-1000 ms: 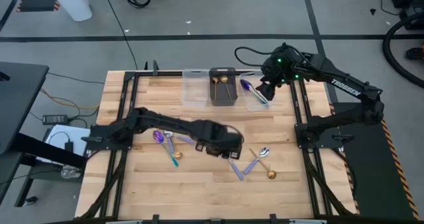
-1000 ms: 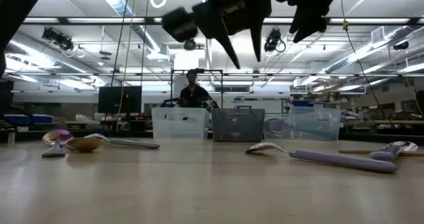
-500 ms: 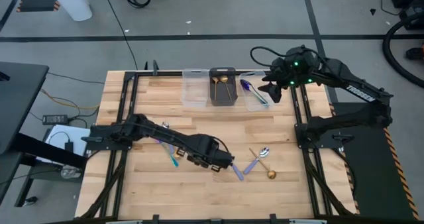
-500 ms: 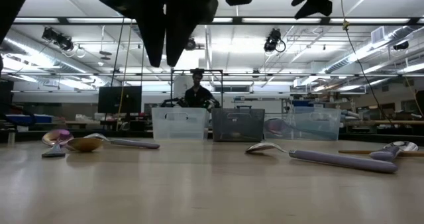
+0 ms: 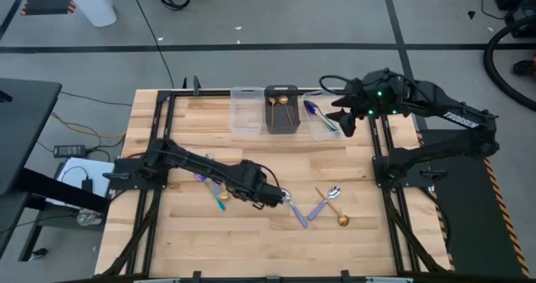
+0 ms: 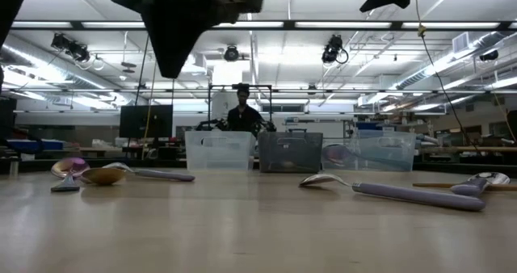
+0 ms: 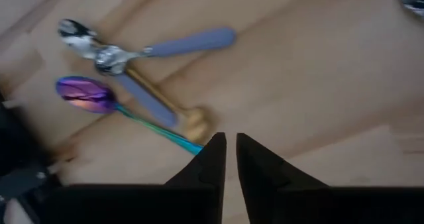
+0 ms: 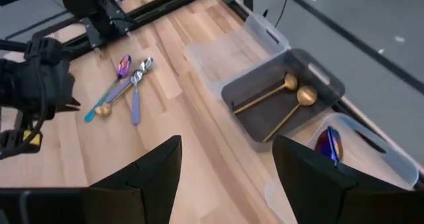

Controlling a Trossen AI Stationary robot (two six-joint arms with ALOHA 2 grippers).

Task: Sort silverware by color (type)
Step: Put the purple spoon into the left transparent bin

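The pale butcher-block tabletop [image 5: 251,241] of glued wooden strips sat inside a black metal frame, on a grey concrete floor. Toward nine o'clock lay a cluster of slim metal spoons [image 5: 211,181]: an iridescent purple-bowled spoon with a teal handle [image 7: 99,98], two shiny silver ones with matte lavender handles [image 7: 142,48] and a gold one [image 7: 189,121]. The left tool [image 5: 276,198], near the centre, hovered above the wood with its tapered dark fingers [image 7: 212,161] nearly together, holding nothing. Just beside it, toward three o'clock, lay more lavender-handled spoons [image 5: 322,208]. At twelve o'clock stood a clear plastic rectangular bin [image 5: 244,115], a dark bin with two gold spoons [image 8: 278,95], and a clear bin with a rainbow spoon [image 8: 329,144]. The right tool [image 5: 345,120] hung beside that bin, fingers wide apart. White lettering on the right arm was too small to read for certain. Beyond, under strip lights, a person [image 6: 241,111] stood in a workshop.
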